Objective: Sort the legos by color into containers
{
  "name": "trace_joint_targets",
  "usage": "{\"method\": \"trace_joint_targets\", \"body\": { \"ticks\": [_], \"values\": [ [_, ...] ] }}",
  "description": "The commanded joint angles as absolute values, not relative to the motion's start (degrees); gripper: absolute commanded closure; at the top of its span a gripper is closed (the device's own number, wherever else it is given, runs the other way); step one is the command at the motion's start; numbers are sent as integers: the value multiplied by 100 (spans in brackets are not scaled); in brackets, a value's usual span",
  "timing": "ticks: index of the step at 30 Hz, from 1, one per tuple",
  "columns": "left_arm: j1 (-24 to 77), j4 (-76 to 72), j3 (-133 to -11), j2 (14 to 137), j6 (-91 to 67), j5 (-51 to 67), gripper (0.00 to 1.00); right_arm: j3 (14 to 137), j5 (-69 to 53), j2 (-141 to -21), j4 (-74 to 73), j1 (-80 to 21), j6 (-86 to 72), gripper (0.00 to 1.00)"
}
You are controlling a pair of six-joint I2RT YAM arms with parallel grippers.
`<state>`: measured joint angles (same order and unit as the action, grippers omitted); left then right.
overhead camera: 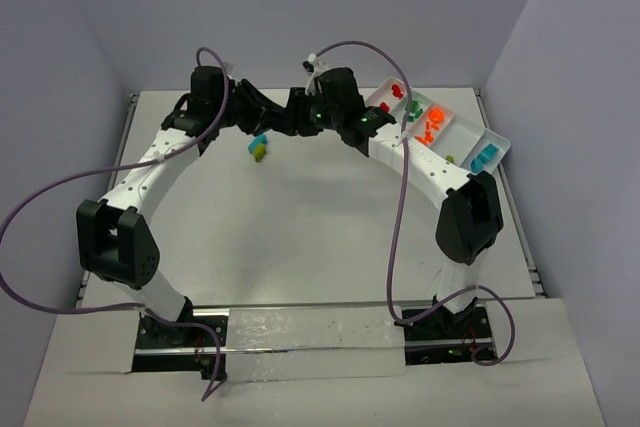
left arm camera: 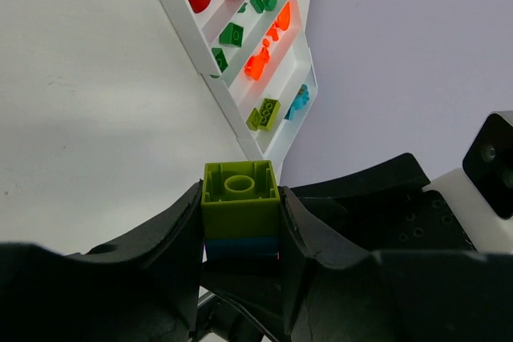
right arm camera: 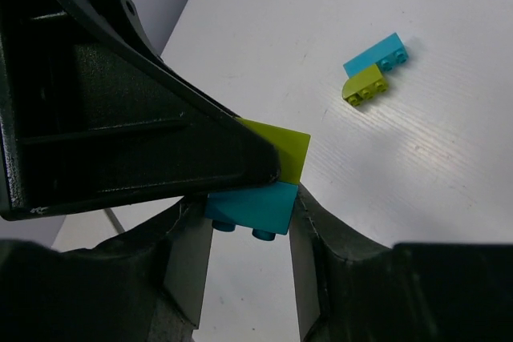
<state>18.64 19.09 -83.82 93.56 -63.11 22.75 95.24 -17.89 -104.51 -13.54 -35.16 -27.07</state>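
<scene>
Left hand (left arm camera: 240,207) pinches a yellow-green plastic brick (left arm camera: 240,186) — right hand (right arm camera: 248,218) clasps the cyan plastic brick (right arm camera: 250,204) clipped beneath. Light, rigid, slick; flat sides likely hold best.

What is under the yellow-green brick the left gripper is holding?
A cyan brick is stuck beneath the yellow-green brick in the left gripper, and the right gripper clamps it. The left wrist view shows only a thin strip of it; fingers cover its sides.

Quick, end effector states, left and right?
Left end effector: closed, holding the yellow-green brick.
Right end effector: closed on the cyan brick joined to that yellow-green one.
</scene>
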Motion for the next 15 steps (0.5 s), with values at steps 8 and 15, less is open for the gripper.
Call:
{"method": "trace_joint_targets", "body": {
  "ticks": [8,15],
  "values": [
    [1689,1957,-8244,8979,-5831,2145,1,8902,-2577,-9696,-658,-3386,-2006,100],
    [941,1941,-8341,8957,-4535,3199,1,8029,-4345,-9172,-669,-2923,-1459,100]
  ]
}}
